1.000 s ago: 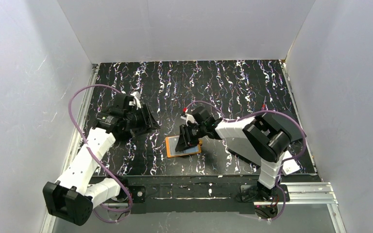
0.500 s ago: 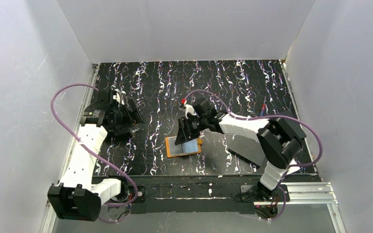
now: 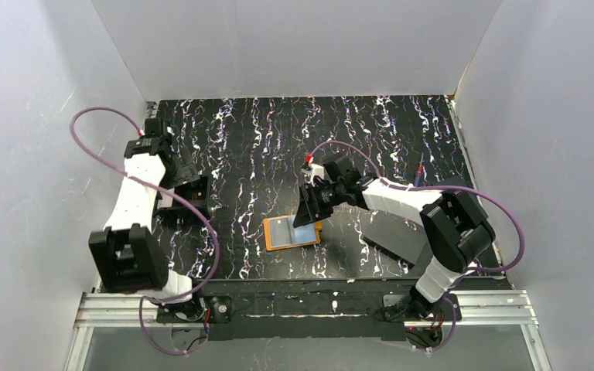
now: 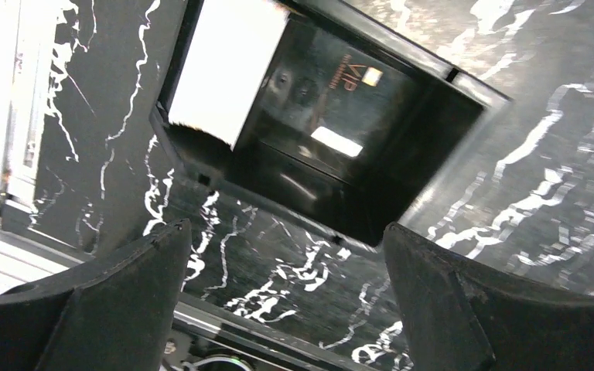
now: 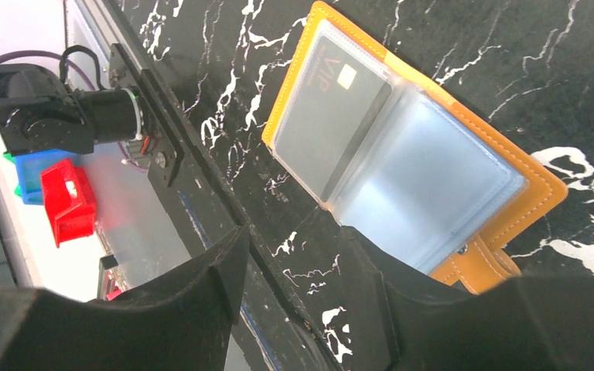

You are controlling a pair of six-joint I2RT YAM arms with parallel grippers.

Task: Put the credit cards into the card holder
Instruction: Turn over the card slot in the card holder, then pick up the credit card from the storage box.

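Spread claw [image 4: 285, 232] over VIP card [image 4: 331, 104]

**left arm goes to the tray, right gripper backs off the holder**

the left arm [image 3: 135, 193] has folded up and turned toward the left wall. its elbow, before low by the near edge, now stands further in over the table. the left gripper [image 4: 286, 239] has left the middle-left of the table and hangs over the black tray [image 4: 402, 154], jaws spread wider than before. the right gripper [image 3: 309, 205] has pulled back toward the far right and no longer covers the holder [image 3: 288, 232]; it is now only above its far right corner.
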